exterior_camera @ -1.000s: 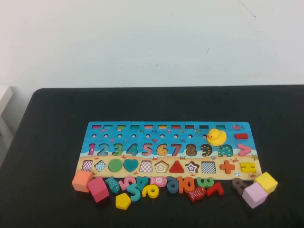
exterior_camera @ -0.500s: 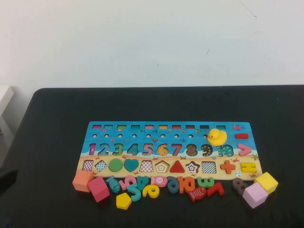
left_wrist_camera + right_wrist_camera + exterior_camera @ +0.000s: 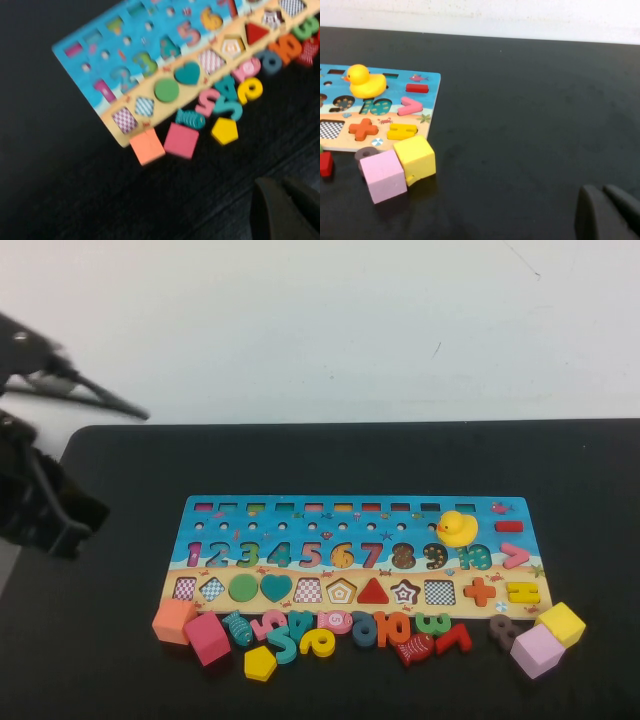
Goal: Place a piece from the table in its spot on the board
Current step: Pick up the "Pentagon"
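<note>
Left wrist view's board [image 3: 150, 60] blurred, cropped.

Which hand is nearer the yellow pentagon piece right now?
Left. The left hand hangs shut above the table's left edge, beside the board, short of the piece. The right hand sits far off past the board's right end.

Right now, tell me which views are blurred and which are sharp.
High view: board and yellow pentagon piece sharp; left arm smeared at the table's left edge. Left wrist view: board and pieces blurred, shut left gripper a dark blob. Right wrist view: rubber duck crisp, right gripper soft.
</note>
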